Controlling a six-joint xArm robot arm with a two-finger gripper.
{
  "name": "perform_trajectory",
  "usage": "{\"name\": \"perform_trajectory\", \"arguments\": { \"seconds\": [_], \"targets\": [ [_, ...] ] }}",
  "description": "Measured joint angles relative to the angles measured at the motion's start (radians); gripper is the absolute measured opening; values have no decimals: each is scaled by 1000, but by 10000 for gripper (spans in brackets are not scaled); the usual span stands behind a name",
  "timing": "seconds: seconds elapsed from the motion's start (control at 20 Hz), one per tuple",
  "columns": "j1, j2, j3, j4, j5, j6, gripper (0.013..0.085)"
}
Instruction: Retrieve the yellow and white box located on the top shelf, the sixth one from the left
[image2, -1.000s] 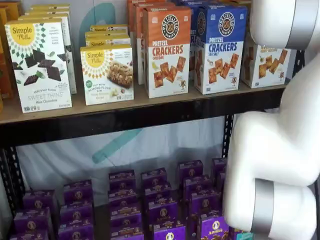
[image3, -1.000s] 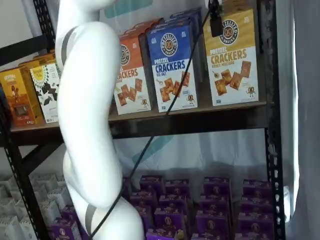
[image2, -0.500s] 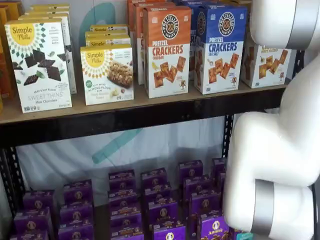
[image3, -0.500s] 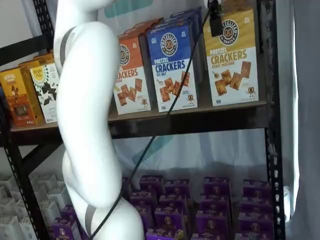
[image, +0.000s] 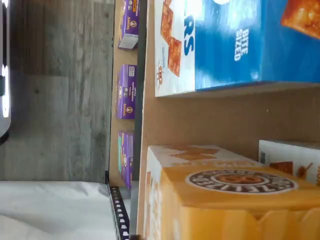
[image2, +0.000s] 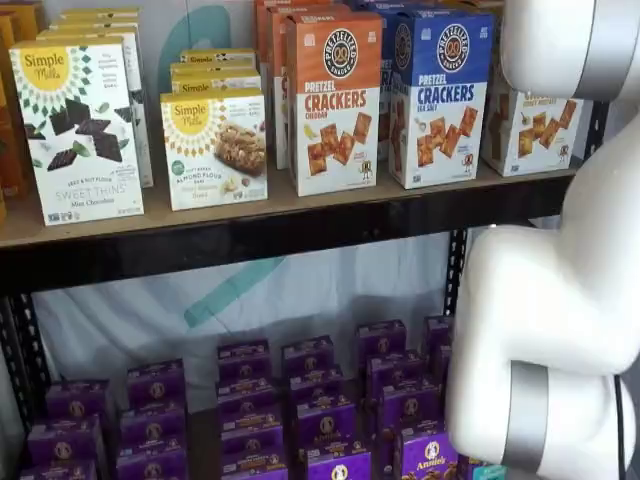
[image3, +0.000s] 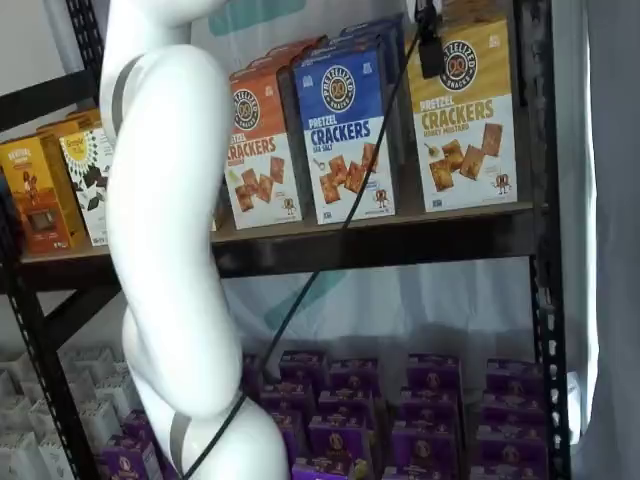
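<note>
The yellow and white box (image3: 468, 115) stands upright at the right end of the top shelf (image3: 400, 243), next to the blue box (image3: 345, 130). In a shelf view the arm hides its upper part, and its white lower front (image2: 530, 132) shows on the shelf board (image2: 250, 238). In the wrist view its yellow top (image: 235, 200) is close up, with the blue box (image: 240, 45) beside it. My gripper (image3: 430, 45) shows only as a black finger hanging from above with a cable, in front of the box's upper left corner. I cannot tell whether it is open.
An orange Pretzel Crackers box (image2: 335, 100) and white Simple Mills boxes (image2: 215, 145) stand further left on the top shelf. Several purple boxes (image2: 320, 410) fill the lower level. A black upright (image3: 540, 200) stands right of the yellow box. The white arm (image3: 170, 250) crosses both shelf views.
The white arm links have shifted slightly. The black finger stays in front of the yellow box's upper corner. No box has moved.
</note>
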Motion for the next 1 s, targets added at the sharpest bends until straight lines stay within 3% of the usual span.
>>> {"name": "perform_trajectory", "arguments": {
  "seconds": [0.05, 0.15, 0.4, 0.55, 1.0],
  "targets": [
    [-1, 0, 0, 1, 0, -1, 810],
    [-3, 2, -2, 3, 1, -2, 730],
    [-8, 5, -6, 7, -2, -6, 730],
    [-9, 5, -5, 9, -5, -7, 650],
    [-10, 5, -4, 8, -8, -9, 650]
  ]
}}
